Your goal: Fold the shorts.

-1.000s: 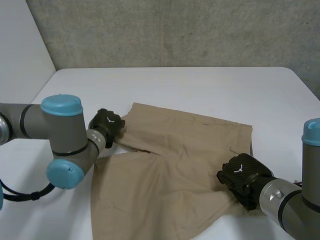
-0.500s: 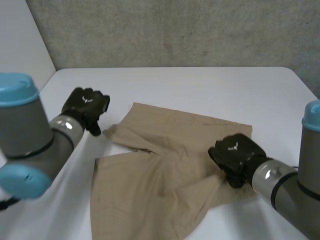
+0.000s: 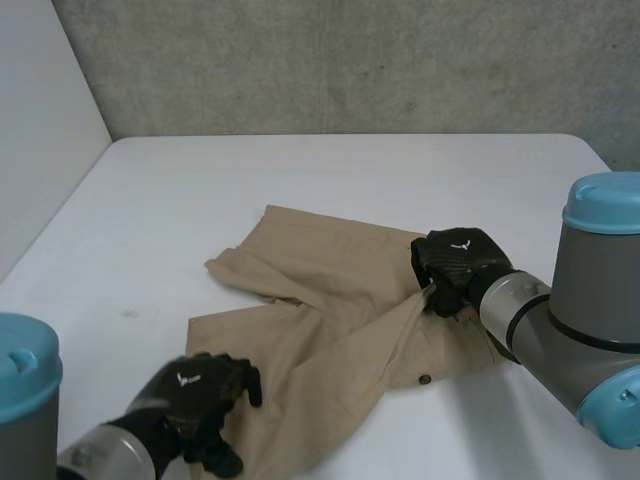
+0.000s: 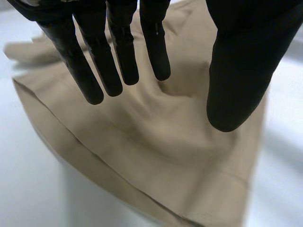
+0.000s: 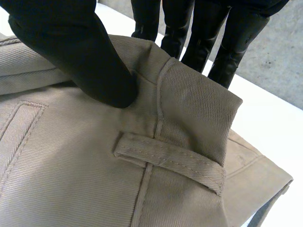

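Tan shorts [image 3: 320,300] lie rumpled in the middle of the white table [image 3: 350,170]. My right hand [image 3: 455,262] is shut on their right waistband corner, which it holds lifted and turned over the cloth. In the right wrist view the thumb [image 5: 85,52] presses the waistband [image 5: 189,109] against the fingers, just above a belt loop [image 5: 165,158]. My left hand [image 3: 200,395] hovers at the near left leg. In the left wrist view its fingers [image 4: 118,52] are straight and spread above the leg's hem [image 4: 156,142], holding nothing.
A grey wall stands behind the table's far edge. Bare tabletop lies to the far side and to the left of the shorts. A small button [image 3: 424,379] shows on the near right flap.
My left hand let go of the far left part of the shorts and swung to the near left leg. My right hand carried the waistband corner away from the near edge and over the shorts.
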`<state>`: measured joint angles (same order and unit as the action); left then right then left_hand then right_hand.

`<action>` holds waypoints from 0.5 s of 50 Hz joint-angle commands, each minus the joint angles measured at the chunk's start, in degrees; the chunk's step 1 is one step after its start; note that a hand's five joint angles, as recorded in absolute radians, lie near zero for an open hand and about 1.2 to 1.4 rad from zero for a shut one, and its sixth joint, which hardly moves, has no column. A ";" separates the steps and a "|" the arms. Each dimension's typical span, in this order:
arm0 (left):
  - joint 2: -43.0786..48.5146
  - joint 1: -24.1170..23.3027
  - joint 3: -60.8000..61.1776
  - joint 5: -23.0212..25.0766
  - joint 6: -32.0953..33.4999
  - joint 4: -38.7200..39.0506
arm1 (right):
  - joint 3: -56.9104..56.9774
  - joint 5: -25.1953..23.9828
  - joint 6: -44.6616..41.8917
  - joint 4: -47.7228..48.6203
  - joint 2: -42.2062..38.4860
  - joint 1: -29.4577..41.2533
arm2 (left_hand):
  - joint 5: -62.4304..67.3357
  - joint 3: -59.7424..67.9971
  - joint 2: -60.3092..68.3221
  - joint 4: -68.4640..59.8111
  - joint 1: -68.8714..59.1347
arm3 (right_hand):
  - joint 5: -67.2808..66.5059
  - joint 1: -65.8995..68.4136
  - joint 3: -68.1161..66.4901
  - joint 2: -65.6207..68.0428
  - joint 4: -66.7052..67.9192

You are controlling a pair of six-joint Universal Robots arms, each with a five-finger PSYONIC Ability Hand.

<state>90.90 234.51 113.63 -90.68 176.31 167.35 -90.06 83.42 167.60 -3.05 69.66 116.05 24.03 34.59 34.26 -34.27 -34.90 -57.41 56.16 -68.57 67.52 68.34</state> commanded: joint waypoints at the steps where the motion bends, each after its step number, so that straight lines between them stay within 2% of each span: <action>1: 0.33 -3.44 0.19 -0.73 -5.18 -2.03 | -0.46 0.08 -0.17 0.23 0.04 -0.03 | 3.27 2.71 3.04 -3.02 -2.40 | -12.59 23.84 -11.43 12.48 11.66; 5: 0.69 -6.60 0.36 -2.04 -5.63 -1.59 | -0.46 -0.01 -0.17 0.23 0.13 -0.03 | 3.10 2.54 2.87 -2.85 -2.23 | -12.59 23.84 -11.43 12.48 11.66; 7: 1.12 -7.75 0.63 -4.23 -5.54 -1.33 | -0.55 -0.01 -0.08 0.15 0.13 -0.03 | 3.10 2.54 2.87 -2.85 -2.23 | -12.59 23.84 -11.43 12.48 11.66; 13: 4.63 -8.46 0.37 -9.25 -5.45 -0.19 | -0.90 -0.01 0.01 0.06 0.30 -0.03 | 3.10 2.54 2.87 -2.85 -2.23 | -12.59 23.84 -11.43 12.48 11.66; 21: 9.82 -9.77 -0.60 -10.48 -5.19 2.27 | -0.90 0.08 0.09 0.06 0.65 -0.21 | 4.10 3.55 3.88 -3.86 -3.23 | -12.59 23.84 -11.43 12.48 11.66; 23: 10.35 -9.86 -0.86 -10.66 -5.01 2.54 | -0.90 0.08 0.09 0.06 0.65 -0.21 | 8.45 7.90 8.23 -8.21 -7.58 | -12.59 23.84 -11.43 12.48 11.66; 25: 10.62 -9.95 -1.31 -10.92 -5.01 3.24 | -0.90 0.08 0.09 0.06 0.65 -0.21 | 23.40 22.85 23.18 -23.16 -22.53 | -12.59 23.84 -11.43 12.48 11.66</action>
<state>99.57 225.01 113.34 -101.35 171.10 169.11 -90.98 83.44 167.66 -2.99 70.26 115.90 24.20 34.79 34.35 -34.37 -35.14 -57.41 56.16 -68.57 67.52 68.34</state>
